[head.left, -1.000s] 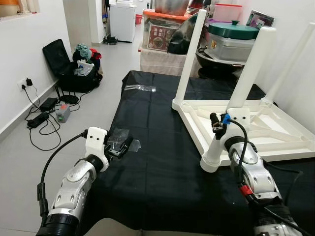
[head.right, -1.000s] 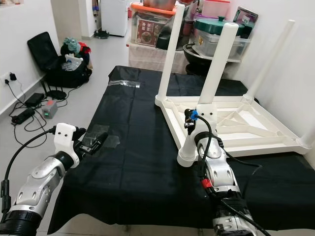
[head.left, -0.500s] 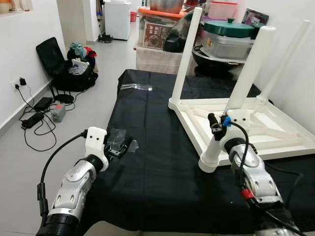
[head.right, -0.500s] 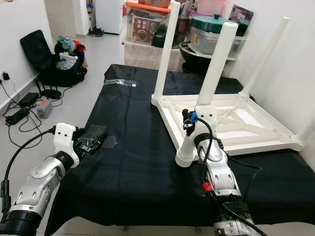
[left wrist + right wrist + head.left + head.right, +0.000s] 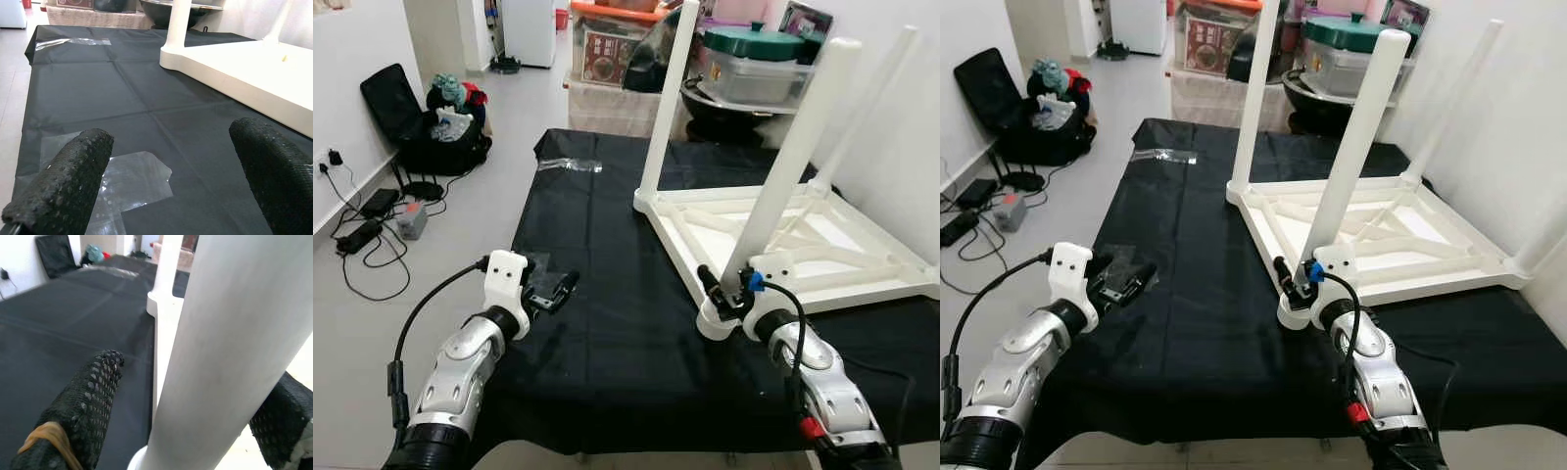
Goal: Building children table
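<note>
— How is the light? 
— Bright and even indoors; the matte black cloth worktop (image 5: 607, 255) shows soft sheen and only faint shadows; head views sharp.
— And close up? 
— The rounded white plastic table leg (image 5: 230, 357) is blurred, washed pale; the clear crinkled plastic bag (image 5: 127, 181) glints.

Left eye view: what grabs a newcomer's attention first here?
The upside-down white table on the black cloth, legs pointing up. The right gripper is at the base of the nearest leg, fingers either side of it in the right wrist view. The left gripper hovers open over a clear plastic bag near the cloth's left edge.
</note>
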You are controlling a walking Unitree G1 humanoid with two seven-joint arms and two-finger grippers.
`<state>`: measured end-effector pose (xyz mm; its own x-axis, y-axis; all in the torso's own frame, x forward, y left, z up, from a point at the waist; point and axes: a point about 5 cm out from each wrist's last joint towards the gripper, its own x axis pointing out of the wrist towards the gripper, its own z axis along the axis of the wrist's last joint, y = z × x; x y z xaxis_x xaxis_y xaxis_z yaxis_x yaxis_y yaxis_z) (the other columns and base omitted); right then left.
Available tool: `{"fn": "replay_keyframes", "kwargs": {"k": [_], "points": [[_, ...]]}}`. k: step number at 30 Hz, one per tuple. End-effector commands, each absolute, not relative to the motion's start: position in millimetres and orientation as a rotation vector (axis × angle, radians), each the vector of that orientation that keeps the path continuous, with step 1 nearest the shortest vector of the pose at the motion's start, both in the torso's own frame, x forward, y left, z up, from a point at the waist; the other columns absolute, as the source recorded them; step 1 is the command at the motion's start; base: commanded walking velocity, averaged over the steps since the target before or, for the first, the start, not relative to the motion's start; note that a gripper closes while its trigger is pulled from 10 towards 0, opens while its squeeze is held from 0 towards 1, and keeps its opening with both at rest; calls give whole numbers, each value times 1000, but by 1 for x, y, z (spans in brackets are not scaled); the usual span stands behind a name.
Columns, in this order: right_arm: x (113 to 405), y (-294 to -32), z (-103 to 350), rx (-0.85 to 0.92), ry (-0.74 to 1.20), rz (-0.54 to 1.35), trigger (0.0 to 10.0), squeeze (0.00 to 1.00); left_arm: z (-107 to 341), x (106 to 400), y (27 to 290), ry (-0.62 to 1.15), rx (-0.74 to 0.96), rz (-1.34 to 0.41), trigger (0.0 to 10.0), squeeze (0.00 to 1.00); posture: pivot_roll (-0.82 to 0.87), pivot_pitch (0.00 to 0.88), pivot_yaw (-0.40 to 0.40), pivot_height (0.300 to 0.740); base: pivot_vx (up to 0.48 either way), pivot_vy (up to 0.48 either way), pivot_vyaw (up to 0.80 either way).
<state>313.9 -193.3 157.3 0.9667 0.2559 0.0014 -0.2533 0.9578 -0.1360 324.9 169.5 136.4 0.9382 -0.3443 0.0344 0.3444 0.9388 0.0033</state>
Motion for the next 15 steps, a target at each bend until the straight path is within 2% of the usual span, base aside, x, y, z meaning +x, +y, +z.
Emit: {"fn": "replay_keyframes", "kwargs": {"k": [1, 6, 15], "points": [[314, -188, 172, -135, -86, 352, 10000, 0, 135, 325, 168, -23, 2, -365, 10000, 0, 50, 0, -114, 740, 0, 0, 0], [320, -191, 194, -165, -133, 529, 10000, 0, 136, 326, 170, -25, 9, -368, 10000, 0, 61, 0, -120, 740, 0, 0, 0], [337, -178, 215, -161, -158, 665, 10000, 0, 137, 325, 171, -31, 13, -369, 10000, 0, 74, 0, -126, 740, 0, 0, 0]]}}
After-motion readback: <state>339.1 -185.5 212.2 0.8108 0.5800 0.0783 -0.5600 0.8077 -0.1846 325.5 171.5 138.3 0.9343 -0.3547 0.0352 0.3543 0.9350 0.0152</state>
